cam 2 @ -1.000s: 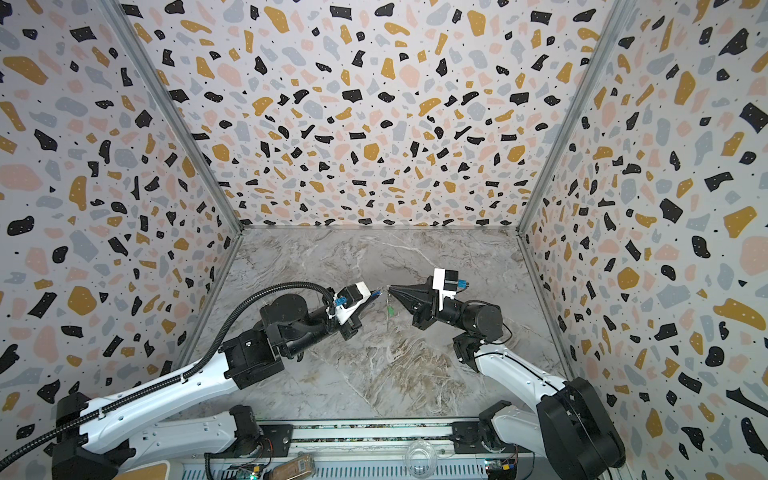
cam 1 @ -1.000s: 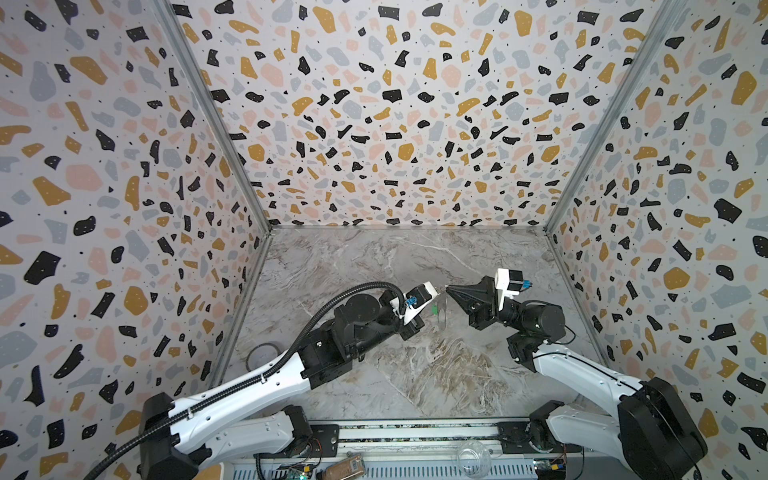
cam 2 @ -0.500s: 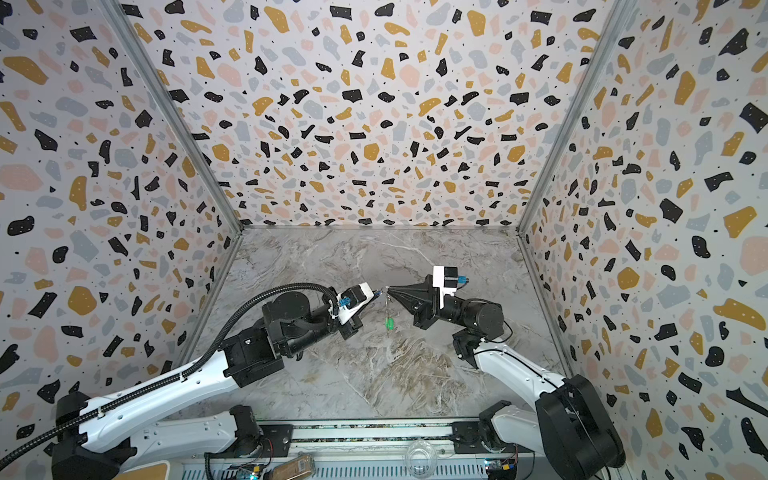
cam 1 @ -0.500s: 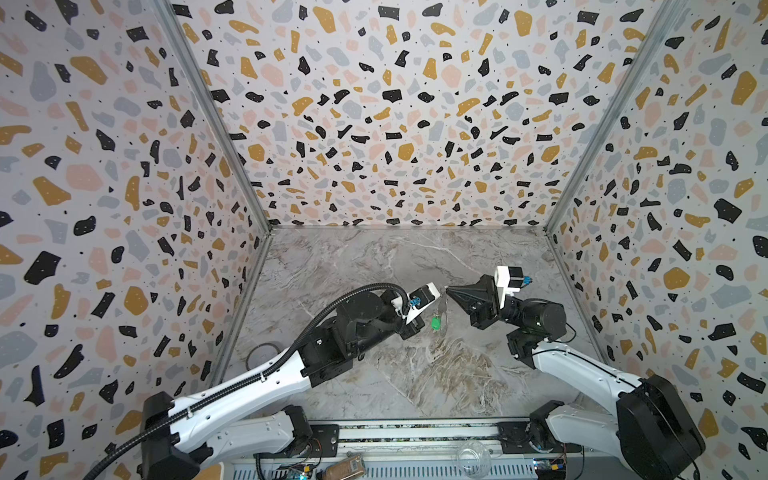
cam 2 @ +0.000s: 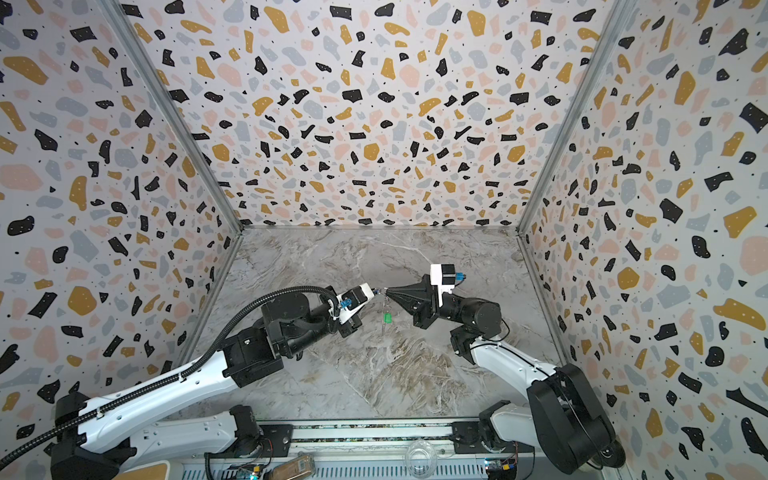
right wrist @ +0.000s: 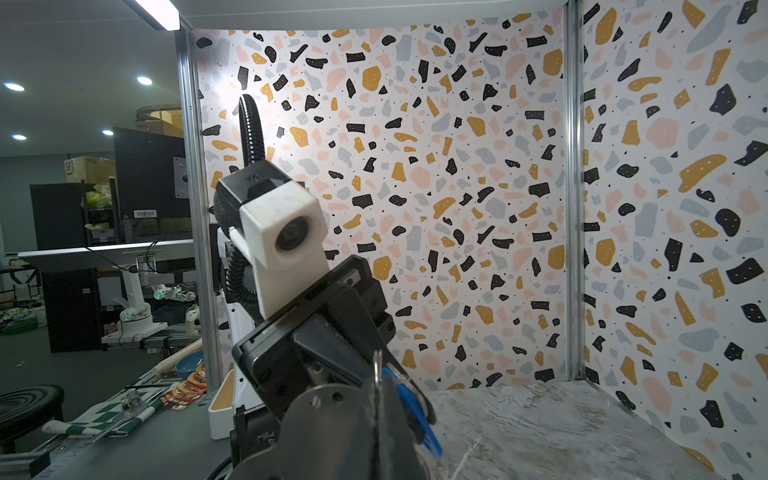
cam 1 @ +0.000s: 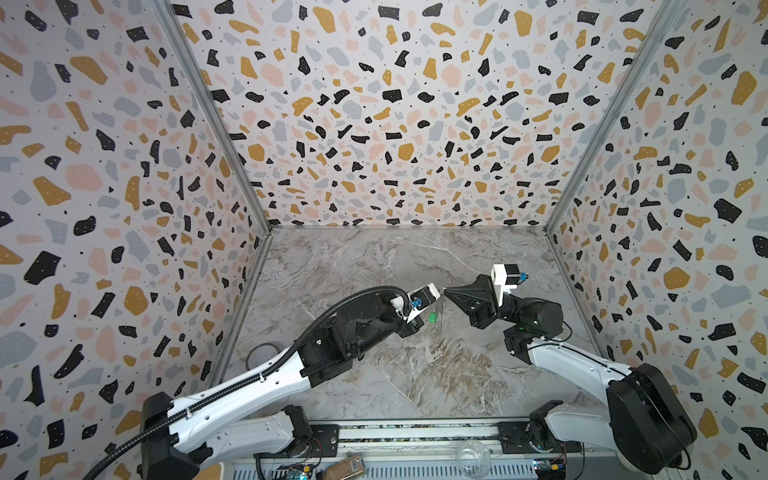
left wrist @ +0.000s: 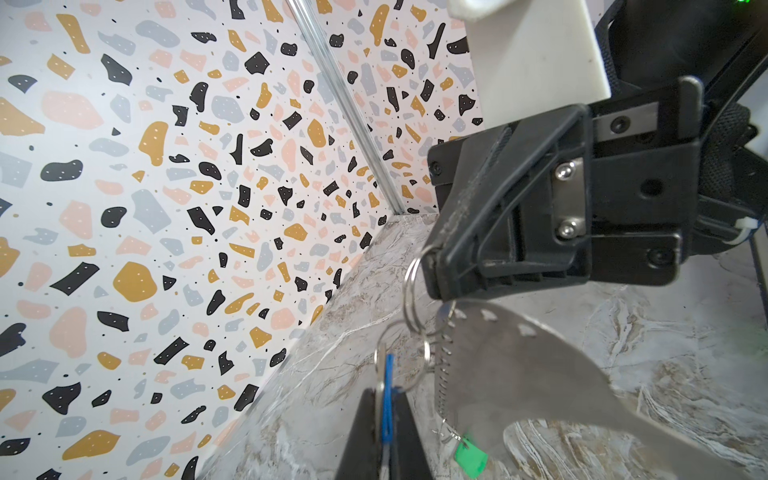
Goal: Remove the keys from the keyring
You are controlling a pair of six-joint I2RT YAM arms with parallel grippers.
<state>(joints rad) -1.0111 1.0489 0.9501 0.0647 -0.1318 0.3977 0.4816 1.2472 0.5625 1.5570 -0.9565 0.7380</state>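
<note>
Barely anything has moved in the last second. Both grippers sit about where they were, tip to tip, and only the green tag (cam 1: 433, 318) has swung a bit lower and closer to the left arm than it hung a second ago.

Left gripper (left wrist: 385, 401) is clamped tight on the blue-tagged key (left wrist: 387, 382), with the blue plastic and a sliver of metal sandwiched edge-on between its fingers (left wrist: 365, 419). Straight ahead of its tips, nearly touching, is the right gripper (cam 2: 390, 293). That one's closed all the way too, pinching one of the metal ring links (left wrist: 412, 291) right at its tip. The rings chain down from there to a bigger ring that runs back to the blue-tagged key, so the two grippers are joined through the links.

As for the keyring (left wrist: 519, 374), its flat grey strap hangs in the air just under the right gripper and curves away below it. The green tag dangles on a small ring of its own near the strap's edge. Can't make out the key on that one, it's too blurry.

Below both grippers is the grey marble table (cam 1: 415, 374). Further out, terrazzo-pattern walls (cam 1: 374, 124) box it in on three sides. The left arm's white wrist camera (right wrist: 286, 237) stares right back in the right wrist view.
</note>
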